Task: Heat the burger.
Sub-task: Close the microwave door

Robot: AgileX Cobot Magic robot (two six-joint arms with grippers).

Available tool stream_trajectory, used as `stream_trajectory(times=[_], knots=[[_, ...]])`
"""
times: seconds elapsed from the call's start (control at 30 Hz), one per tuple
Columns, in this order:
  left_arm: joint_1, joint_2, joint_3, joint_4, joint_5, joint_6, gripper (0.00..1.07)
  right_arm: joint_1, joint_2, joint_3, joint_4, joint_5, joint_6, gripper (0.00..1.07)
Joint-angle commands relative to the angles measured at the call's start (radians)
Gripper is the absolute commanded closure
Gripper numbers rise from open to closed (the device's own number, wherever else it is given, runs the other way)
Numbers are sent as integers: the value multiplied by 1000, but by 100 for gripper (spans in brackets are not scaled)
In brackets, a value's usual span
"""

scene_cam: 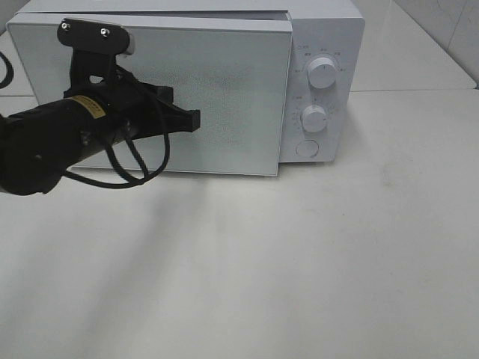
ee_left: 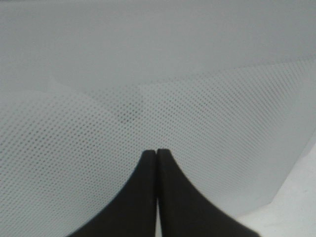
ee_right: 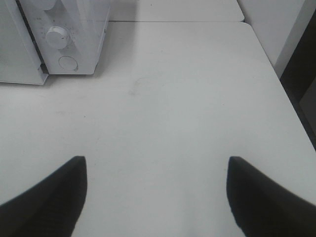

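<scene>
White counter [scene_cam: 299, 262], viewed from above. The left gripper [scene_cam: 196, 120], jaws clenched together on nothing, points at the dotted window of the microwave door [scene_cam: 224, 97]; whether its tips touch the door cannot be told. The microwave [scene_cam: 329, 30] stands at the counter's far edge, its door's right edge slightly proud of the body. Right of the door sit an upper knob [scene_cam: 322, 73], a lower knob [scene_cam: 314, 118] and a round button [scene_cam: 307, 148]. The right gripper [ee_right: 157, 163] hangs over bare counter, jaws spread and holding nothing. The burger is hidden in every view.
</scene>
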Motion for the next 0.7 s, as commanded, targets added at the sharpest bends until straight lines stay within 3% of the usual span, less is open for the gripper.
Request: stream_trajectory(times=[0.03, 0.5, 0.7], knots=[[-30, 31, -60, -74, 5, 27, 107, -7, -29, 7, -1, -3, -9, 31], [-50, 141, -278, -96, 124, 30, 107, -7, -29, 7, 0, -3, -9, 31], [-50, 174, -355, -133, 137, 65, 107, -7, -29, 7, 0, -3, -9, 31]])
